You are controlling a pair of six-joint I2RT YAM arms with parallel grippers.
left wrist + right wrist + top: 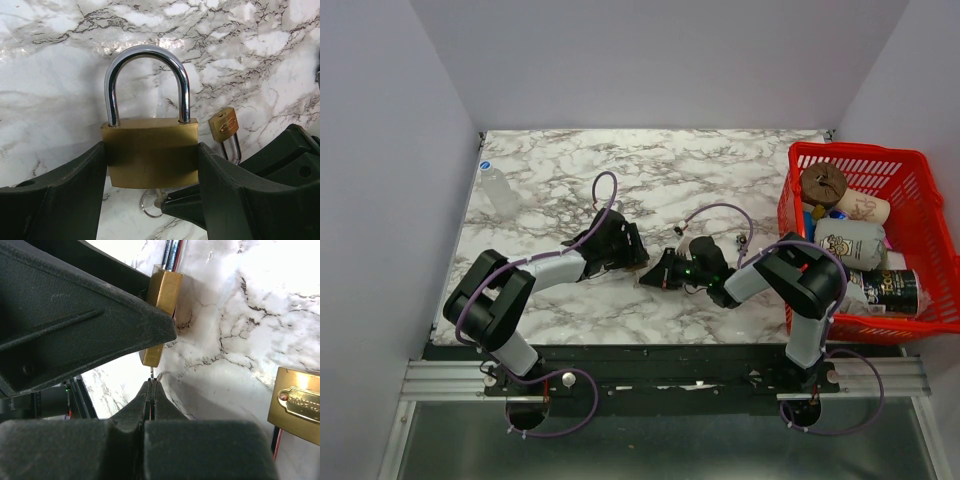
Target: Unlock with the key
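Note:
A brass padlock [150, 152] with a steel shackle [145, 55], seated in the body on both sides, is held upright between my left gripper's [150, 165] fingers [65, 190], shut on its sides. In the top view this gripper [625, 248] sits at the table's middle. My right gripper [665, 270] meets it from the right. Its fingers [165, 395] are pressed shut on a small key [151, 374] that reaches the padlock's [162, 295] underside. The key and its ring [150, 202] also show below the lock in the left wrist view.
A second, smaller brass padlock [223, 125] lies on the marble just right of the held one; it also shows in the right wrist view [297, 405]. A red basket [860, 148] with cans and cups stands at the right. A clear bottle [500, 190] lies at far left.

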